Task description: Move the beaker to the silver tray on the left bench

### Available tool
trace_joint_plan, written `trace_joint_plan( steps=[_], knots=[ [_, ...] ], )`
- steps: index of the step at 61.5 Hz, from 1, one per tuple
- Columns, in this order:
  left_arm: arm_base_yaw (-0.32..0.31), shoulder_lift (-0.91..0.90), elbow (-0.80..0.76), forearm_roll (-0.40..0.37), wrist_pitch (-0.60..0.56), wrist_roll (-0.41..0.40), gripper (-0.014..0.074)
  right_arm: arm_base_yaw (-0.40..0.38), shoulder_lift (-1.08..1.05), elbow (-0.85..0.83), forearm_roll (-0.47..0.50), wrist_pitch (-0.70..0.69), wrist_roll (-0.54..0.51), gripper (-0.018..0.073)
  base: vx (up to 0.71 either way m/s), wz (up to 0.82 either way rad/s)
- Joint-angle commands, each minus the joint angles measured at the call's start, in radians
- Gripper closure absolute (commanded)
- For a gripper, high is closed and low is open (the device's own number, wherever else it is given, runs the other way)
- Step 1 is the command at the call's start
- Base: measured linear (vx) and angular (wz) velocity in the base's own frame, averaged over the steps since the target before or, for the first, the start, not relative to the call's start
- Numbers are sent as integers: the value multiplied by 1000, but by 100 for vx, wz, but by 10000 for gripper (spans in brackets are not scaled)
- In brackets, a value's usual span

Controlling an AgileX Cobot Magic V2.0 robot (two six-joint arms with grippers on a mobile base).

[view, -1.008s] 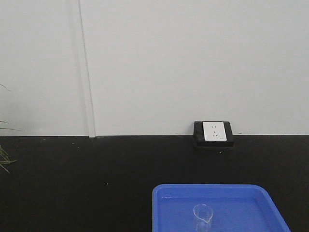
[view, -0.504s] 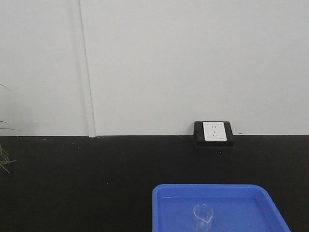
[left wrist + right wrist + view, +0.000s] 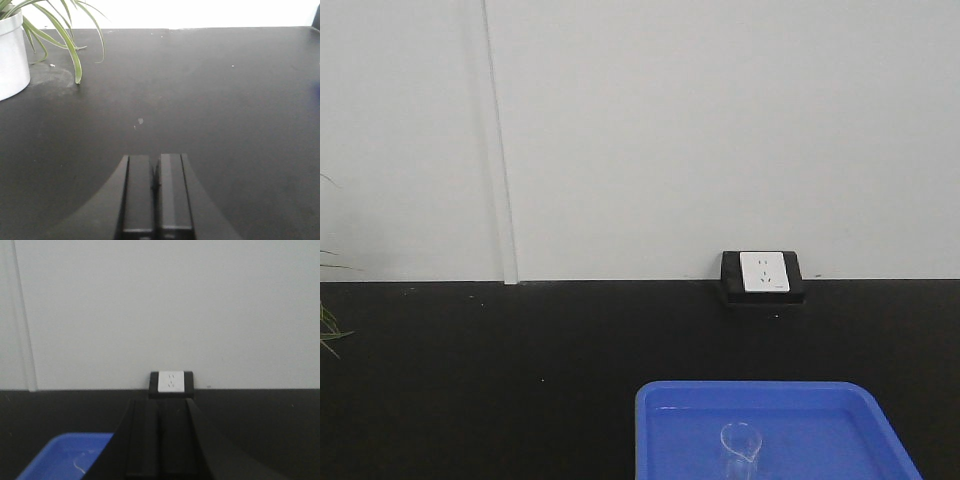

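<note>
Looking from nine o'clock, you find a white plant pot (image 3: 10, 55) on the black worktop (image 3: 210, 100). Your left pincer (image 3: 156, 165) hangs above the worktop, its jaws pressed together on nothing. At five o'clock in the front view, the beaker (image 3: 741, 447) stands upright inside the blue tray (image 3: 830, 415). A wall socket (image 3: 763, 272) sits beyond it at twelve. Your right pincer (image 3: 159, 407) is likewise closed and empty.
</note>
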State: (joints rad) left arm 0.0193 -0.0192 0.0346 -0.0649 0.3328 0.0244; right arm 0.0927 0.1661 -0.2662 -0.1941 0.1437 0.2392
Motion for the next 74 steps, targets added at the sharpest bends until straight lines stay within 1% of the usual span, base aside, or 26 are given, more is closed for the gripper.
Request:
trace_joint_plan(
  steps=[1, 14, 17, 23, 28, 32, 38, 46, 49, 55, 56, 65, 71, 74],
  knots=[
    [-5, -8, 19, -4, -84, 0, 595, -6, 75, -35, -87, -50, 0, 564, 0, 0],
    [-5, -8, 19, -4, -84, 0, 595, -6, 189, -35, -306, -54, 1, 556, 0, 0],
    [-5, -8, 19, -4, -84, 0, 595, -6, 214, -35, -335, -58, 1, 552, 0, 0],
    [-5, -8, 19, -4, -84, 0, 595, -6, 255, -35, -348, -94, 1, 549, 0, 0],
    [-5, -8, 19, -4, -84, 0, 595, -6, 289, -35, -348, -159, 1, 543, 0, 0],
    [-5, -8, 19, -4, -84, 0, 595, -6, 319, -35, -342, -215, 2, 531, 0, 0],
    [-5, -8, 19, -4, -84, 0, 595, -6, 363, -35, -317, -255, 11, 500, 0, 0],
    [-5, -8, 19, -4, -84, 0, 595, -6, 433, -35, -273, -275, 28, 420, 0, 0],
    [-5, -8, 19, -4, -84, 0, 595, -6, 460, -35, -248, -284, 28, 377, 0, 0],
    [-5, -8, 19, -4, -84, 0, 595, -6, 522, -35, -215, -328, 28, 261, 0, 0],
    [-5, -8, 19, -4, -84, 0, 595, -6, 526, -35, -214, -332, 28, 253, 0, 0],
    [-5, -8, 19, -4, -84, 0, 595, -6, 625, -35, -211, -402, 28, 69, 0, 0],
    [-5, -8, 19, -4, -84, 0, 595, -6, 707, -35, -202, -460, 28, -9, 0, 0],
    [-5, -8, 19, -4, -84, 0, 595, -6, 791, -35, -202, -545, 26, -36, 0, 0]
  ],
)
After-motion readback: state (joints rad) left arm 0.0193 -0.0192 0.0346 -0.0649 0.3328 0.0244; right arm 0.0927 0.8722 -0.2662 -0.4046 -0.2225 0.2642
